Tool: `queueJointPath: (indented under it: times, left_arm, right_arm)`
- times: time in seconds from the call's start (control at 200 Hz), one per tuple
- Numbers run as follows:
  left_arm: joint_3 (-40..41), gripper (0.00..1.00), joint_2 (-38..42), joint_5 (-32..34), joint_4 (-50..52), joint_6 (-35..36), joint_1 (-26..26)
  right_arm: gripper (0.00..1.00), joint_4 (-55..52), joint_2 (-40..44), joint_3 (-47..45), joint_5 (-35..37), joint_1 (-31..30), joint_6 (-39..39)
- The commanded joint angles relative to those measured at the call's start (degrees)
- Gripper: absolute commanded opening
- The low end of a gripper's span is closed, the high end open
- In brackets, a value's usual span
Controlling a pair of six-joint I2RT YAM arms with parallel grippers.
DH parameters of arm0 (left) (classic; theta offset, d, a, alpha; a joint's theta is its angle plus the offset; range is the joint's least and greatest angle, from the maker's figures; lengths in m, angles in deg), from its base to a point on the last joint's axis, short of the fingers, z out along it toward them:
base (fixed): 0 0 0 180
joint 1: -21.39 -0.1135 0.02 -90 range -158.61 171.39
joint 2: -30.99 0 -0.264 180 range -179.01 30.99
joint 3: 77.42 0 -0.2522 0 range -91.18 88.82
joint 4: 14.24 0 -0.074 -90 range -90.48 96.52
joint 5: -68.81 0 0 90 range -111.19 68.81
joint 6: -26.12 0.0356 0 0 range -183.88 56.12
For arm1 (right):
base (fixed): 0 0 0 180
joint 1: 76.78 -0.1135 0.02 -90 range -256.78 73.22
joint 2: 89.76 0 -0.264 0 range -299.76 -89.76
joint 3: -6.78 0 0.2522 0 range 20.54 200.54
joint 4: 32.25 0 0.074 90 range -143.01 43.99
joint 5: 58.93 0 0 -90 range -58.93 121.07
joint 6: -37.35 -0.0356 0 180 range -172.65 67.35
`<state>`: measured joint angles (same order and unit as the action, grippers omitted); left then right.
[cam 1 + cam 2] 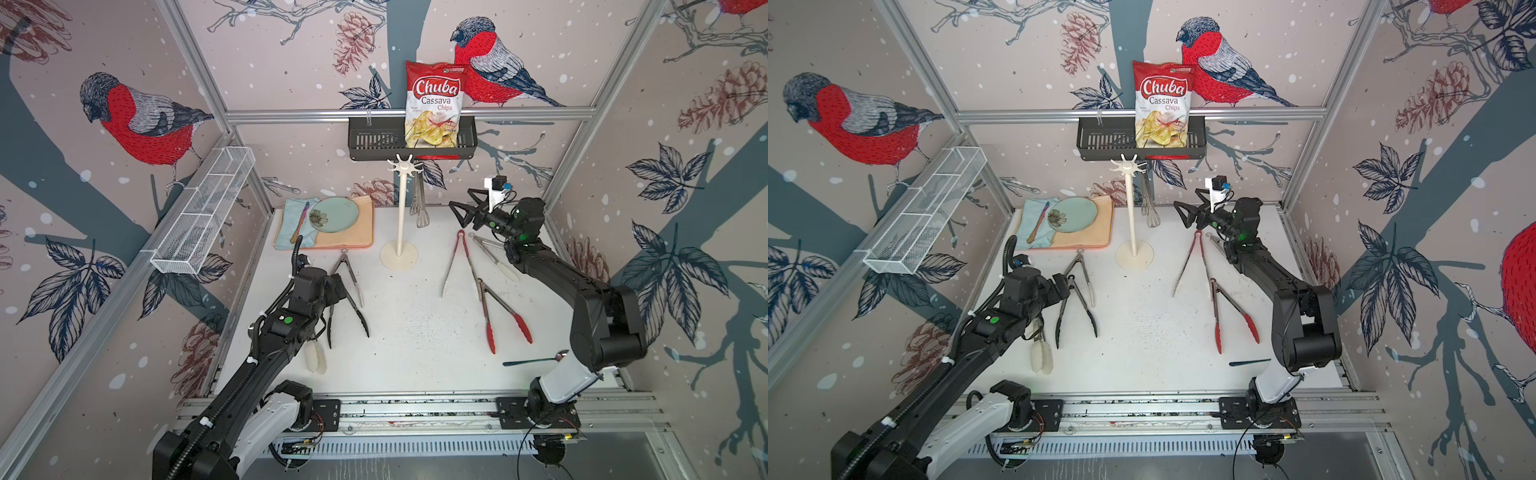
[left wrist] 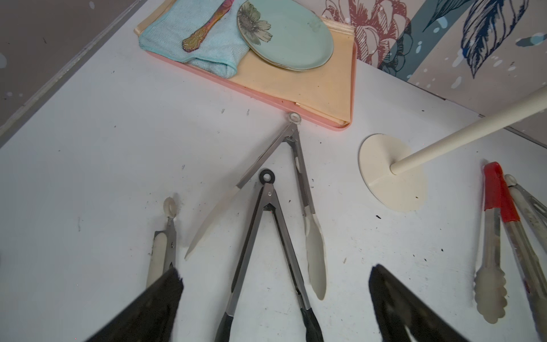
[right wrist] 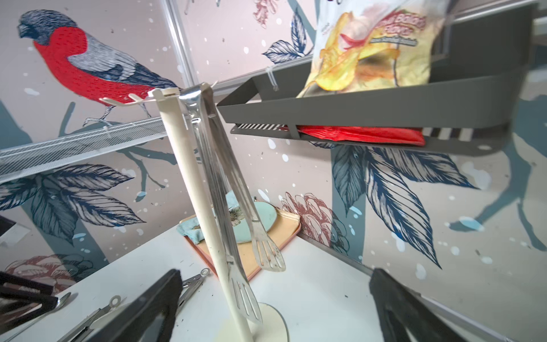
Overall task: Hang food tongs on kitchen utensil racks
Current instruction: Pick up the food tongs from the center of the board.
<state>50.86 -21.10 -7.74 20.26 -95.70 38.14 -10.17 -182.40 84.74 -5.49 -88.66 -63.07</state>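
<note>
- The left jaws stand spread wide and grip nothing. Their two black fingers (image 2: pixel 142 314) hang over the white bench (image 2: pixel 88 177).
- On the bench, straight under the gap between them, lie the black-tipped tongs (image 2: pixel 268 195). The arms are splayed and the ring end points away from the jaws.
- Just beyond that ring lie the open white-tipped tongs (image 2: pixel 298 160). The black ring sits inside their V.
- The closed white-tipped tongs (image 2: pixel 167 237) lie beside the left jaws, and their far end passes under one finger in the wrist view.
- The right jaws are also fully apart and empty, raised well off the bench, with both fingers (image 3: pixel 148 308) clear of everything.
- Directly ahead of the right jaws the rack (image 3: pixel 191 183) stands upright on its disc base. It shows in both top views (image 1: pixel 401 216) (image 1: pixel 1133 216).
- The bare steel tongs (image 3: pixel 211 154) hang tips down from a hook on the rack's head, on the side facing the right jaws and apart from them.
- On the bench below the right jaws lie the red-handled tongs (image 1: pixel 460 243).
- Just beside those lie the third white-tipped tongs (image 1: pixel 500 264), partly under the right arm.
- Farther back toward that arm's base lie the red-tipped tongs (image 1: pixel 484 303).
</note>
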Motion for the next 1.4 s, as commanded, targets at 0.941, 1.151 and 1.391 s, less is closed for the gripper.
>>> queueJointPath:
  times: [0.941, 1.151, 1.391]
  left_arm:
    - [-14.7, 0.79, -29.5, -4.5, -4.8, 19.5, -7.2]
    - [-18.8, 0.71, -39.2, -2.5, -7.1, 23.5, -8.4]
    - [-24.2, 0.66, -47.1, -4.8, -10.1, 27.9, -10.4]
  right_arm:
    - [1.00, -35.2, 29.0, -20.9, 11.2, -3.9, -1.5]
    - [1.00, -35.4, 27.2, -20.6, 11.2, -4.5, -2.4]
    - [1.00, -36.8, 26.0, -20.9, 13.6, -6.8, -2.1]
